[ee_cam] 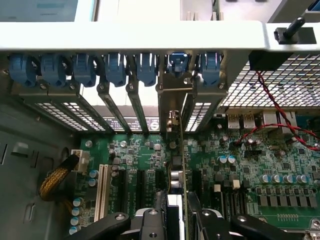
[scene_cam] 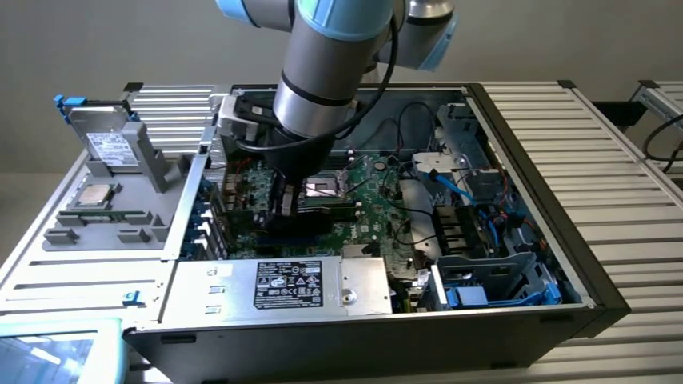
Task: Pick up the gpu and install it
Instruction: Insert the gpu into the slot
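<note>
Wrist view shows the fingers (ee_cam: 150,222) pinching the gpu (ee_cam: 181,160) edge-on above the motherboard (ee_cam: 260,160); it seems best kept upright, aligned with its slot, pressed evenly.

Inside the open computer case (scene_cam: 353,348), the tool (ee_cam: 177,221) grips the card (ee_cam: 180,145) edge-on above the board, with bare slots on its 2 sides. Blue-clipped brackets (ee_cam: 115,67) wall the far end; red wires (ee_cam: 270,106) and a yellow cable bundle (ee_cam: 52,181) crowd the flanks.

Plain grey wall (scene_cam: 107,40) behind ribbed table (scene_cam: 581,144) (perhaps aluminium).
</note>
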### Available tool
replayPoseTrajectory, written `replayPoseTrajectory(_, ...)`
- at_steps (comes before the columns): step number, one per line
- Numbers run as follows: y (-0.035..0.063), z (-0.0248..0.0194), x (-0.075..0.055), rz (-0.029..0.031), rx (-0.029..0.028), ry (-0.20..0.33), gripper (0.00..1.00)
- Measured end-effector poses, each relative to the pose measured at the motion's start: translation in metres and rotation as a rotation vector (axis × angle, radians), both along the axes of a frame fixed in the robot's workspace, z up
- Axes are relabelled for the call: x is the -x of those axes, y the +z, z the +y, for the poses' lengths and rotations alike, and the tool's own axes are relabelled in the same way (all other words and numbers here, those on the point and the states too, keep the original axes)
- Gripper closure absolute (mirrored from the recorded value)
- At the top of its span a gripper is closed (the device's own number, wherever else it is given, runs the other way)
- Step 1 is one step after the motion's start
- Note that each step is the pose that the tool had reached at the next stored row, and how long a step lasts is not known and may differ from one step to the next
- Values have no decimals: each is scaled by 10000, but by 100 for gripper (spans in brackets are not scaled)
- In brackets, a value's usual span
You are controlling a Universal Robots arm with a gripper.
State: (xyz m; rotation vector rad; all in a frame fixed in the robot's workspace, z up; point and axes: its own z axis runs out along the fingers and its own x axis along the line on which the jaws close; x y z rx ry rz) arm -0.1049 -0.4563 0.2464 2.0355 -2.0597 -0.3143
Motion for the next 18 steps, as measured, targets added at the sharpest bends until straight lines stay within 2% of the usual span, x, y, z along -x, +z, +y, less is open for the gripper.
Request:
replayPoseTrajectory(1, 5, 0, -1, 55, -8, 0, 72)
replayPoseTrajectory(3, 9, -5, -3, 112, -6, -3, 72)
replayPoseTrajectory(6, 12, -26, -38, 236, -21, -6, 72)
replayPoseTrajectory(8, 13, -34, -64, 288, -30, -7, 72)
replayPoseTrajectory(14, 10, -34, -75, 289, -38, -4, 72)
replayPoseTrajectory(18, 6, -34, -94, 299, -71, -36, 72)
